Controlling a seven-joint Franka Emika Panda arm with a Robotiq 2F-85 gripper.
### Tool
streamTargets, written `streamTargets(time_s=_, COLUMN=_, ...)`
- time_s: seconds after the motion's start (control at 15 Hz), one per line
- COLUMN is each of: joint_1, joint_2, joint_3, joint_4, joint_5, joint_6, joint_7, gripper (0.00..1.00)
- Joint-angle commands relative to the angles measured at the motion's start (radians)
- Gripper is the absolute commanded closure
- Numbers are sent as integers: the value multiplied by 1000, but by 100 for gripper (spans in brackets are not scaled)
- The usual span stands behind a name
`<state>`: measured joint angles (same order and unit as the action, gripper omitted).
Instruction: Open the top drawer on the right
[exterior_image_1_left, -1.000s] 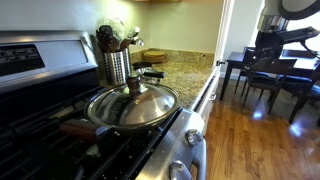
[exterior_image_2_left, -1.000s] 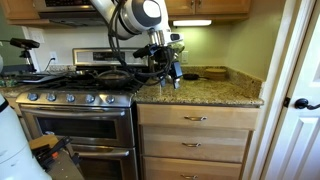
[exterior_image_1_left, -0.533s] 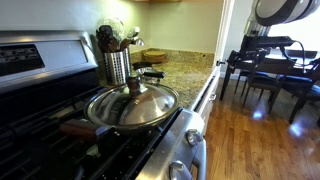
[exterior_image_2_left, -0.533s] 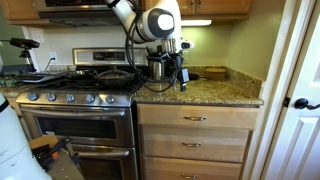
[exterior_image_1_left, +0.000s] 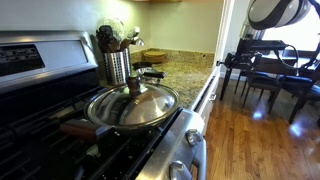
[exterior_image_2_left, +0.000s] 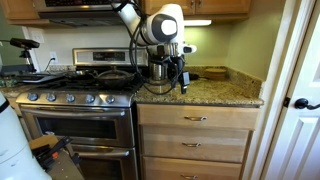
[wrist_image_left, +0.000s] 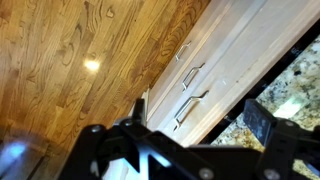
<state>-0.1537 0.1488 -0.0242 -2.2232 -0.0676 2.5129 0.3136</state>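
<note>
The top drawer (exterior_image_2_left: 196, 118) is the uppermost of three stacked drawers under the granite counter, to the right of the stove. It has a pale wood front and a slim metal bar handle, and it is shut, so its inside is hidden. In the wrist view its handle (wrist_image_left: 192, 105) lies just below the counter edge. My gripper (exterior_image_2_left: 180, 80) hangs over the counter's front edge, above the drawer and apart from it. It also shows in an exterior view (exterior_image_1_left: 245, 58). Its fingers (wrist_image_left: 200, 122) are spread open and hold nothing.
A steel stove (exterior_image_2_left: 70, 98) with round knobs stands left of the drawers. A lidded pan (exterior_image_1_left: 132, 105) sits on top, and a utensil canister (exterior_image_1_left: 117, 66) stands on the counter beside it. A door (exterior_image_2_left: 300, 100) stands at the right. Wood floor (exterior_image_1_left: 250, 140) and dark chairs (exterior_image_1_left: 280, 80) lie beyond.
My arm has moved a little in toward the counter's front edge, and the gripper has come slightly lower. The drawer has not moved.
</note>
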Motion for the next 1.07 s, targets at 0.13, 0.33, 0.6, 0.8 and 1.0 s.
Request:
streamTargets(time_s=0.13, joint_1=42, joint_2=133, joint_3=-3, joint_4=111, joint_5=221, joint_6=-28, joint_7=0, gripper=0)
streamTargets(time_s=0.33, joint_1=50, joint_2=202, joint_3=-2, joint_4=172, joint_5=313, joint_6=-43, joint_7=5, gripper=0)
streamTargets(time_s=0.6, joint_1=63, joint_2=269, joint_3=-21, joint_4=233, joint_5=320, joint_6=-62, joint_7=47, gripper=0)
streamTargets(time_s=0.8, joint_1=70, joint_2=311, joint_3=-32, joint_4=269, joint_5=320, joint_6=-83, joint_7=97, gripper=0)
streamTargets(time_s=1.0, joint_1=65, joint_2=362, joint_3=-27, joint_4=311, joint_5=349, joint_6=-84, joint_7=125, gripper=0)
